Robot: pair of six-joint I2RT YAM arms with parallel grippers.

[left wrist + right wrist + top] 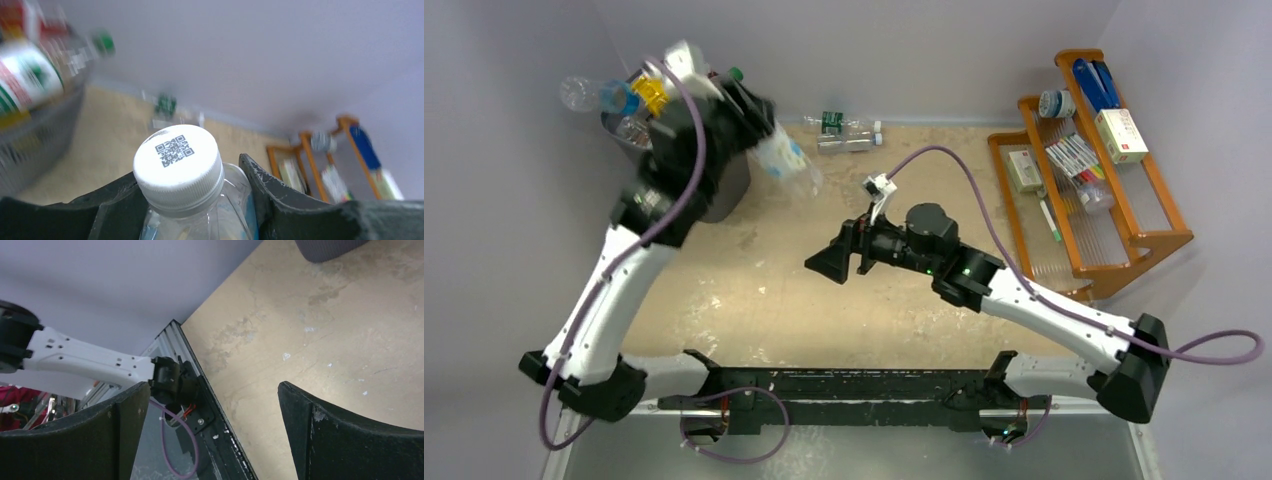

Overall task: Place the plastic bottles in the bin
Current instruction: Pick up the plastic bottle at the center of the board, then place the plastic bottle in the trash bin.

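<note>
Far-left bin (729, 190) heaped with bottles (639, 100). Left claw (192, 210) clenched on clear bottle (786, 158), just beside bin, not yet dropped. Right claw (212, 440) released, empty. Two bottles (849, 133) lie on table (754, 300) by far wall, outstanding.

Left wrist view: the bin (35, 135) and its bottles (27, 82) are smeared and cut by the left edge; the held bottle (180, 165) runs off the bottom. From above, the left arm (679, 150) hides much of the bin. Rack (1139, 255) labels are unreadable.
</note>
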